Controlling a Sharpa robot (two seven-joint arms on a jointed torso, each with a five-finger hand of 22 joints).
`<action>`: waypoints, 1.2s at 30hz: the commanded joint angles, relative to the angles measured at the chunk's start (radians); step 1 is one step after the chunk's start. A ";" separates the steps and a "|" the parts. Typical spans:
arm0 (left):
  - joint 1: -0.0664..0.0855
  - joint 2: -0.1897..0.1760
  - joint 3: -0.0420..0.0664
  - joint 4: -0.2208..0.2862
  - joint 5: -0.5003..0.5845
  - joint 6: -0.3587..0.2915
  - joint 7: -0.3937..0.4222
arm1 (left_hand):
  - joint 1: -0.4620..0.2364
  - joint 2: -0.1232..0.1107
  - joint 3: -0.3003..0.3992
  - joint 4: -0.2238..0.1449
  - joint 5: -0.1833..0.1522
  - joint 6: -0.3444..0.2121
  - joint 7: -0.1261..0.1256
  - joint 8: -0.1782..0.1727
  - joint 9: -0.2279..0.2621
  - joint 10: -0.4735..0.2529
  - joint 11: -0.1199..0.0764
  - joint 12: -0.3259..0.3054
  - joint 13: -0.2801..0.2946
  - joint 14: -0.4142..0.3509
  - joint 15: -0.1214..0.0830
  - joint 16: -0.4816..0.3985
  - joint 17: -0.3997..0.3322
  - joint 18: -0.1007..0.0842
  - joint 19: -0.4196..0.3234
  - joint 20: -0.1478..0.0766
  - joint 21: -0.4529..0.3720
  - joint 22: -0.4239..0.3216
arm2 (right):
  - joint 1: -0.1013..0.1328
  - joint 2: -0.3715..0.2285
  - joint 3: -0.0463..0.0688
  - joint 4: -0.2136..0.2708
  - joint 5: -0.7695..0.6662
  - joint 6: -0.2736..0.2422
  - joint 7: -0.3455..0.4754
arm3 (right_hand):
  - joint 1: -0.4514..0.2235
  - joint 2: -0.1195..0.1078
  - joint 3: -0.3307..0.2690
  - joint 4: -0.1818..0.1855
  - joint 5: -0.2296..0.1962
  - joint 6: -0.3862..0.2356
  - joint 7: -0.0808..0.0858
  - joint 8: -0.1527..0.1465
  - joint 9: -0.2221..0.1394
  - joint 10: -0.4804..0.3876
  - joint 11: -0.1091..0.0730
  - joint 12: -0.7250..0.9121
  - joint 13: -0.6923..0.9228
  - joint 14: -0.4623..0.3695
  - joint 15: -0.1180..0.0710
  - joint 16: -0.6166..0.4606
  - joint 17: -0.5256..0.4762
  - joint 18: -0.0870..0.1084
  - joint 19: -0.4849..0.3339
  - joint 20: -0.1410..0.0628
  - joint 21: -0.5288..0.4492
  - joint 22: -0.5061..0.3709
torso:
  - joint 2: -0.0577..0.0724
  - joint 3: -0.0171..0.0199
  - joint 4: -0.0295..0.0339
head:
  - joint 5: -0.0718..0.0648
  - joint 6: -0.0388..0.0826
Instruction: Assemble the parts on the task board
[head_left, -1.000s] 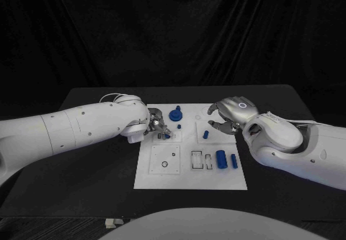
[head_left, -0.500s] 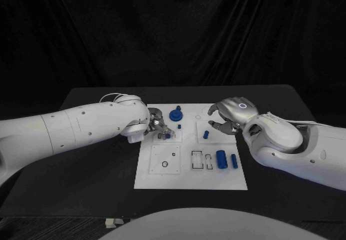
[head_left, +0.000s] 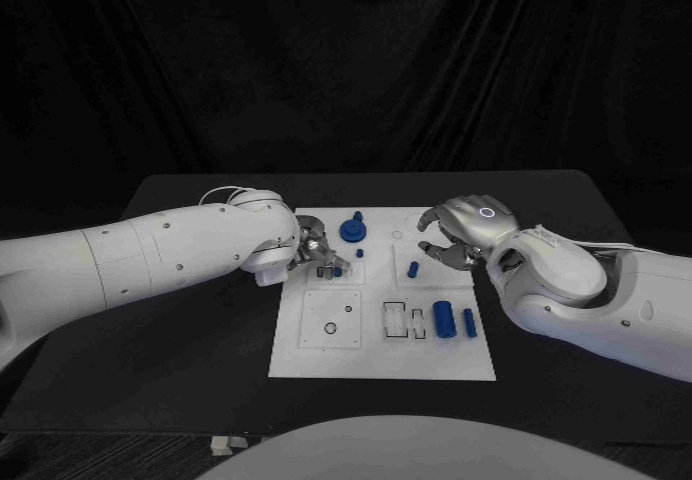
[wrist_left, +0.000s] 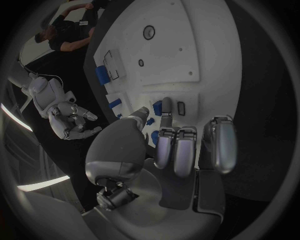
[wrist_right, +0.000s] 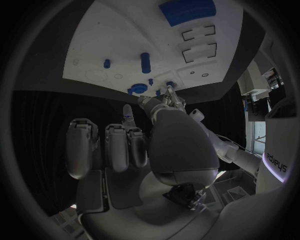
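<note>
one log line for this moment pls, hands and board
left hand: fingers at a small blue part on task board, grip unclear | right hand: over board's right edge, holds nothing | assembly unfinished

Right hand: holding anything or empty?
Empty, as far as shows. The right hand hovers at the board's far right edge with fingers curled; right wrist view shows nothing between them.

The white rectangular task board (head_left: 382, 350) lies in the middle of the black desk (head_left: 188, 340). At its far edge stands a blue round knobbed part (head_left: 352, 231). A small blue peg (head_left: 413, 268) stands right of centre, and two blue cylinders (head_left: 444, 320) lie side by side near the right edge. The left silver hand (head_left: 312, 256) reaches over the board's far left part; the right silver hand (head_left: 459, 240) hangs over its far right corner.
</note>
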 joint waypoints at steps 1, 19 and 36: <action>-0.007 -0.014 -0.004 0.015 -0.002 -0.024 0.005 | -0.012 0.002 -0.031 0.018 -0.052 0.006 0.002 -0.005 -0.012 0.065 0.006 -0.003 0.215 0.107 0.003 0.003 0.263 0.001 0.002 0.006 -0.010 0.192 | -0.002 -0.004 0.001 0.001 -0.003 0.001 -0.016 | -0.006 0.007 0.003 0.001 0.002 0.006 -0.002 -0.001 -0.001 0.105 -0.001 0.004 0.263 0.062 0.000 -0.005 0.035 0.000 0.037 0.001 -0.005 0.211 | 0.000 -0.0001 -0.0002 | 0.004 0.000; 0.130 -0.167 -0.003 0.176 -0.002 -0.067 0.028 | 0.052 0.022 -0.155 0.051 -0.032 0.005 -0.033 0.134 0.155 0.102 -0.027 0.042 0.262 0.107 -0.027 0.003 0.263 -0.021 0.060 -0.023 0.085 0.220 | -0.002 -0.022 0.001 -0.001 -0.003 -0.009 -0.014 | -0.008 0.007 0.004 0.002 0.004 0.006 -0.003 -0.001 -0.002 0.105 0.000 0.004 0.263 0.062 -0.001 -0.005 0.036 0.000 0.037 0.001 -0.005 0.211 | 0.000 -0.0001 -0.0004 | 0.004 0.000; 0.135 -0.067 -0.004 -0.042 -0.002 0.087 0.096 | 0.116 0.054 -0.228 0.051 -0.030 -0.066 -0.054 0.329 0.424 0.102 -0.044 0.042 0.262 0.107 -0.039 0.003 0.263 -0.024 0.063 -0.034 0.098 0.224 | -0.002 -0.022 0.001 -0.006 0.005 -0.030 0.011 | -0.015 0.005 0.003 0.005 0.005 0.010 -0.005 0.000 -0.003 0.105 -0.004 0.004 0.263 0.063 -0.002 -0.004 0.040 -0.001 0.038 0.001 -0.003 0.212 | 0.001 -0.0004 0.0004 | 0.003 0.000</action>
